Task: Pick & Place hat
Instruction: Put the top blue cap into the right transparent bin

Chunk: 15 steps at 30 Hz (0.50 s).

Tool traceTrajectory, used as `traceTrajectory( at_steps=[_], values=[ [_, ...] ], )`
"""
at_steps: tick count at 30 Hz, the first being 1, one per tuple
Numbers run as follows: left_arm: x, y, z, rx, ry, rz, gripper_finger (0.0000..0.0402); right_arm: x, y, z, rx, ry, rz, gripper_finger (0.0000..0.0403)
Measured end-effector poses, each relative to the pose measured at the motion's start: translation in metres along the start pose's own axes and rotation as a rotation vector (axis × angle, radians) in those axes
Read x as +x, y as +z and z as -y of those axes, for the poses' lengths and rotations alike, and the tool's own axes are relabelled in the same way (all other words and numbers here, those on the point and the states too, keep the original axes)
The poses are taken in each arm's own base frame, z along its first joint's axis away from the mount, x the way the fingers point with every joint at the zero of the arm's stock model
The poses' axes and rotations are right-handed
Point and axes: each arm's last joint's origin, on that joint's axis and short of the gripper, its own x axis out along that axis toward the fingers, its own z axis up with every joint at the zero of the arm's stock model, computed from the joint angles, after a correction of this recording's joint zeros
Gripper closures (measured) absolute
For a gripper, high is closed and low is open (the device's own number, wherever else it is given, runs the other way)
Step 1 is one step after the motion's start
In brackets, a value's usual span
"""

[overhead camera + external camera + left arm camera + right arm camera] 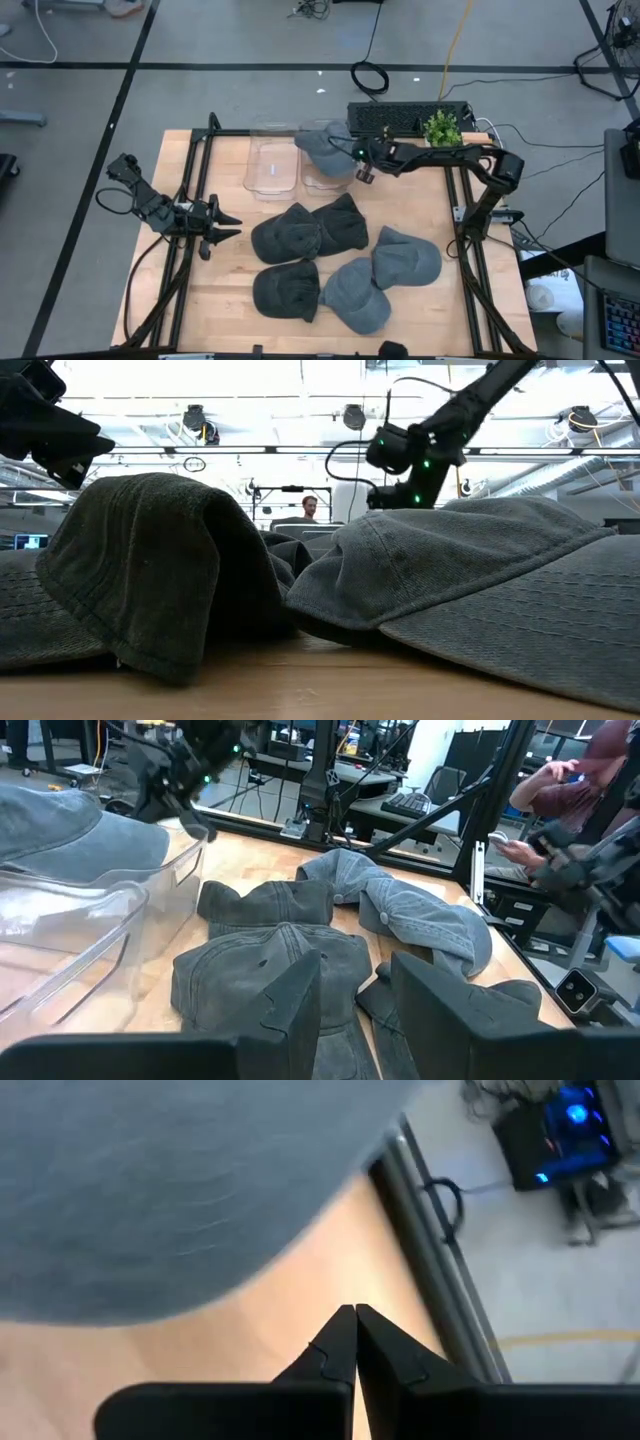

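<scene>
A blue-grey hat lies on the right one of two clear bins at the table's far middle; the left wrist view shows the same hat resting on the bin's rim. My right gripper is shut just right of that hat, slanting down, with nothing between its fingers; the hat fills only the upper left of the view beyond them. Several dark hats lie in a cluster at the table's middle. My left gripper waits open at the left edge, pointing level toward them.
The left clear bin stands beside the right one. A keyboard and a small green plant sit at the far edge. Black frame rails run along both sides. A person sits beyond the table.
</scene>
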Motion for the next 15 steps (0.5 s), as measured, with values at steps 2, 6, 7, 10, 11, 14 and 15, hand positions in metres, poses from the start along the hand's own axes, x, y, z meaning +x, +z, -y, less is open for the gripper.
traceTrajectory(
  at_steps=[2,6,7,10,11,14,15],
  values=[
    [0.000,0.000,0.000,-0.001,0.000,0.000,0.0270,0.004,0.000,-0.001,0.008,0.020,0.043,0.0403],
    [0.000,0.000,0.000,0.000,0.000,0.000,0.0270,0.006,-0.002,-0.003,0.011,0.054,0.065,0.0403],
    [0.000,0.000,0.000,0.000,0.000,0.000,0.0270,0.004,0.000,-0.003,0.013,0.074,0.085,0.0403],
    [0.000,0.000,0.000,0.000,0.000,0.000,0.0270,-0.002,0.005,-0.005,0.002,0.151,0.147,0.0403],
    [0.000,0.000,0.000,0.000,0.000,0.000,0.0270,-0.005,0.006,-0.005,0.002,0.172,0.158,0.0403],
    [0.000,0.000,0.000,0.000,0.000,0.000,0.0270,-0.014,0.012,-0.006,0.013,0.201,0.217,0.0403],
    [0.000,0.000,0.000,0.000,0.000,0.000,0.0270,-0.018,0.014,-0.006,0.015,0.205,0.238,0.0403]
  ],
)
